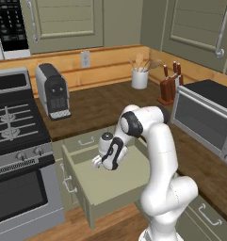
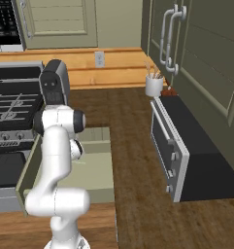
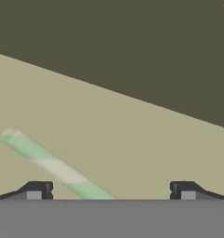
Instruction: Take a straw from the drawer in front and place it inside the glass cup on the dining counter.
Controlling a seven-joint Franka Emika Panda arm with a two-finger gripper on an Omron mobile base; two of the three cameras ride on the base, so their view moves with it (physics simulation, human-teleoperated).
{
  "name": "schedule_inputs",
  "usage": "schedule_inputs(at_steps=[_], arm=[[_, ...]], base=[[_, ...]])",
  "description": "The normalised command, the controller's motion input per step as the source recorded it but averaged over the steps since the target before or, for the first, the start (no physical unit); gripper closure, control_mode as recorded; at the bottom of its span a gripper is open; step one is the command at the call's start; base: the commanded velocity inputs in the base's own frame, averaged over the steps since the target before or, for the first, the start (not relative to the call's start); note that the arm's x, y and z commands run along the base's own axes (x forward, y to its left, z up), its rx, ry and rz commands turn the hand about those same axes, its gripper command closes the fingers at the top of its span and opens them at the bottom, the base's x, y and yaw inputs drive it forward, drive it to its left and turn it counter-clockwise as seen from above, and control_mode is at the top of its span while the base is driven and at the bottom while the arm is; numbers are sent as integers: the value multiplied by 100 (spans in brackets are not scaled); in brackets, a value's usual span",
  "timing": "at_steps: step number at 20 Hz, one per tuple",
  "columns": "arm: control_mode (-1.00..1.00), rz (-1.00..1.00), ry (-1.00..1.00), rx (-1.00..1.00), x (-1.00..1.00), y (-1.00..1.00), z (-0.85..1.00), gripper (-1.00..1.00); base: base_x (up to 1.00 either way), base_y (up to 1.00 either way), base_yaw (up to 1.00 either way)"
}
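Observation:
The sage-green drawer [image 1: 116,182] stands pulled out below the wooden counter, and it also appears in the right base view [image 2: 96,170]. My gripper [image 1: 97,162] reaches down into its back left part, jaws open wide and holding nothing. In the hand view the straw [image 3: 53,165], striped pale green and white, lies flat on the drawer floor [image 3: 141,144]. Its near end runs between my fingertips [image 3: 39,189], closer to the left one, under the gripper [image 3: 111,190]. The glass cup and the dining counter are out of view.
A stove [image 1: 11,127] flanks the drawer on the left. On the counter stand a coffee machine [image 1: 52,92], a white utensil holder [image 1: 139,77], a knife block [image 1: 167,87] and a toaster oven [image 1: 204,117] on the right.

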Motion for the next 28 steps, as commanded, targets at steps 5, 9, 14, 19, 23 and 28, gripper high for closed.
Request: schedule_inputs(at_steps=[5,9,14,19,23,28], arm=[[-100,5,0,1,29,-1,-15,-100],[-100,5,1,1,23,0,-24,-100],[-100,3,6,3,9,0,-45,100],[-100,0,13,7,7,-3,-59,100],[-100,0,12,6,1,-4,-66,100],[-100,0,3,1,-9,0,-52,100]], base=[[0,0,0],[0,0,0],[0,0,0],[0,0,0],[0,0,0],[0,0,0]])
